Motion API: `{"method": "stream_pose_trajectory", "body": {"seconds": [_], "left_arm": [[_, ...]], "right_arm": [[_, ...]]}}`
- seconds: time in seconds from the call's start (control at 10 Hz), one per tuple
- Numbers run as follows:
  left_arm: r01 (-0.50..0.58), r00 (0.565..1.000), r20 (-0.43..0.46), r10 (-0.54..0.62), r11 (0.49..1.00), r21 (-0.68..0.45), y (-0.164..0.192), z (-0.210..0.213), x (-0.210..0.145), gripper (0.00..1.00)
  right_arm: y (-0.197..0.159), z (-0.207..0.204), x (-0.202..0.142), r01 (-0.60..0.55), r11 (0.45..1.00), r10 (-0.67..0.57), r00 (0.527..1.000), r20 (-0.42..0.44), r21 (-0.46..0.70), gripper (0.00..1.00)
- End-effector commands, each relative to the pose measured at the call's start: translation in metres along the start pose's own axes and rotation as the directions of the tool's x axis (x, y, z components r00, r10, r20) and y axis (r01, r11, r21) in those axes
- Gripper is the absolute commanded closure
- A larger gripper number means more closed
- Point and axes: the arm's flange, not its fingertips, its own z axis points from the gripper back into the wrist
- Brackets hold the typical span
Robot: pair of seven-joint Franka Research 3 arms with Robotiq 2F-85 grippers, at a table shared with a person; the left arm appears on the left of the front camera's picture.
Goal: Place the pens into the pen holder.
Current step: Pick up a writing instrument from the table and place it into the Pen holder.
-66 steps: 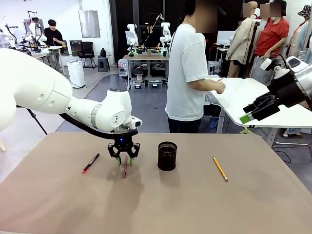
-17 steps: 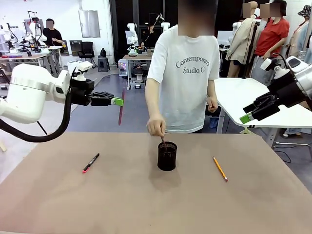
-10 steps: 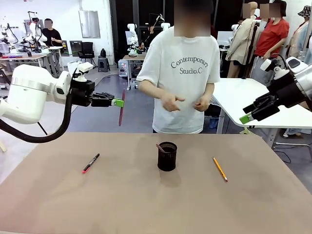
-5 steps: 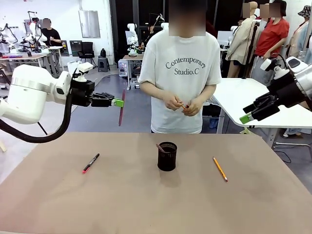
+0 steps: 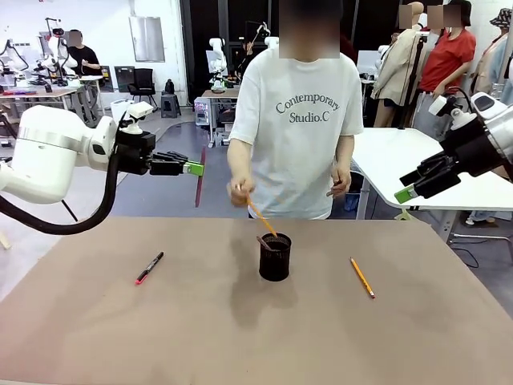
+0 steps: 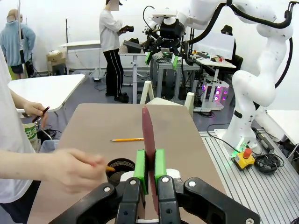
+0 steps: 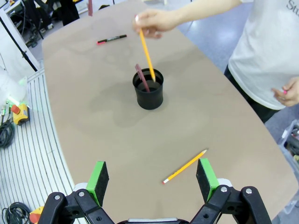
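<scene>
At least five pens (image 5: pixel 149 268), one pen holder (image 5: pixel 275 261).

Surface finishes, front to back
Table (image 5: pixel 120 337) top matt tan, smooth; pen holder (image 5: pixel 275 258) dull black wire mesh, metal look; pencil (image 5: pixel 362 277) at right orange-yellow with slight sheen; reddish-brown pen (image 6: pixel 148 135) matt; left arm shell (image 5: pixel 48 156) glossy white plastic; left gripper (image 5: pixel 195 168) matt black, pads (image 6: pixel 140 164) green, rubbery; T-shirt (image 5: pixel 304 152) white cloth.

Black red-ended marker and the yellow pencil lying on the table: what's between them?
Front view: the black wire-mesh pen holder stands between the black red-ended marker and the lying yellow pencil, with bare table on both sides.
</scene>
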Motion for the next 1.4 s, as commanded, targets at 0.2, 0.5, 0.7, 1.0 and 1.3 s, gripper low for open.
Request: {"method": "stream_pose_trajectory", "body": {"seconds": [0.2,0.5,0.7,1.0,1.3], "left_arm": [[0.005,1.0,0.005,-0.005,1.0,-0.007,0.0013,0.0006,0.0024,1.0],[0.005,1.0,0.005,-0.005,1.0,-0.007,0.0013,0.0006,0.0024,1.0],[0.005,1.0,0.005,-0.005,1.0,-0.007,0.0013,0.0006,0.0024,1.0],[0.005,1.0,0.005,-0.005,1.0,-0.007,0.0013,0.0006,0.0024,1.0],[0.005,1.0,0.005,-0.005,1.0,-0.007,0.0013,0.0006,0.0024,1.0]], "right_arm": [[0.001,-0.0012,0.0005,0.0,1.0,0.0,1.0,0.031,0.008,0.0],[0.001,-0.0012,0.0005,0.0,1.0,0.0,1.0,0.031,0.008,0.0],[0.001,-0.0012,0.0005,0.0,1.0,0.0,1.0,0.031,0.008,0.0],[0.001,-0.0012,0.0005,0.0,1.0,0.0,1.0,0.031,0.008,0.0],[0.001,-0.0012,0.0005,0.0,1.0,0.0,1.0,0.031,0.008,0.0]]}}
